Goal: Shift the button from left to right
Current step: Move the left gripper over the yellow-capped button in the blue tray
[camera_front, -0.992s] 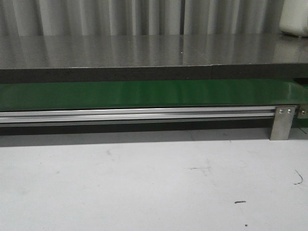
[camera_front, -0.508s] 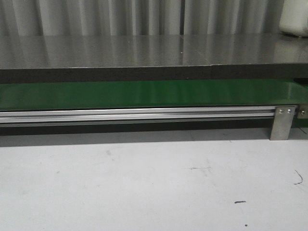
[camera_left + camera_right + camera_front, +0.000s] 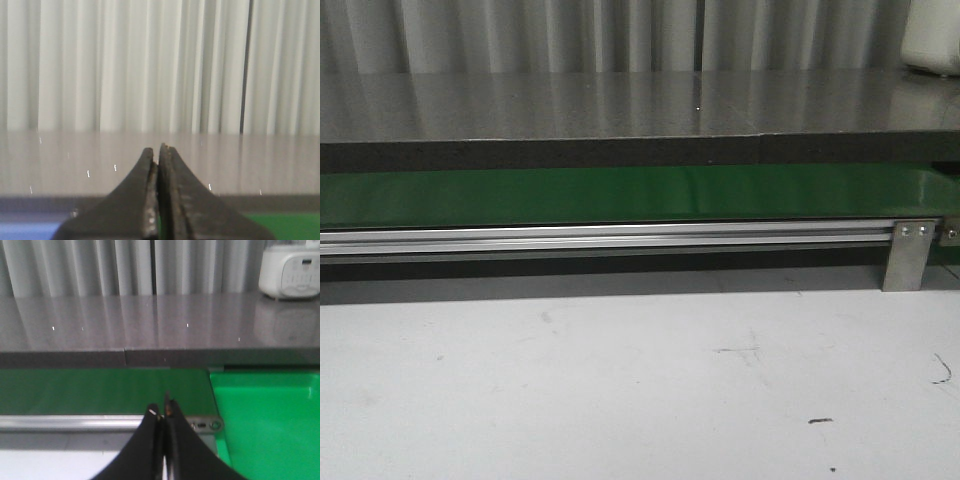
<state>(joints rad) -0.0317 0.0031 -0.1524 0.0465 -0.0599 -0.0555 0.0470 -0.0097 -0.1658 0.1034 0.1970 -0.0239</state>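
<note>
Belt: green belt (image 3: pixel 620 195) runs crosswise, just beyond both claws.
Surface: flat bright green surface (image 3: pixel 270 420) beside right gripper (image 3: pixel 163 412).
Right gripper: pressed together, holding nothing.
Left gripper (image 3: pixel 158 152): pressed together, holding nothing.
Button: appears in no view.

white appliance (image 3: pixel 932 38) cropped; belt (image 3: pixel 620 195) ends cut off

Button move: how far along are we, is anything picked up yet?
Nothing looks done: no button shows in any view, and the green belt carries nothing. Nothing is in hand either: the left gripper and right gripper are both shut on nothing. Finding, grasping and moving the button rightward all remain.
</note>
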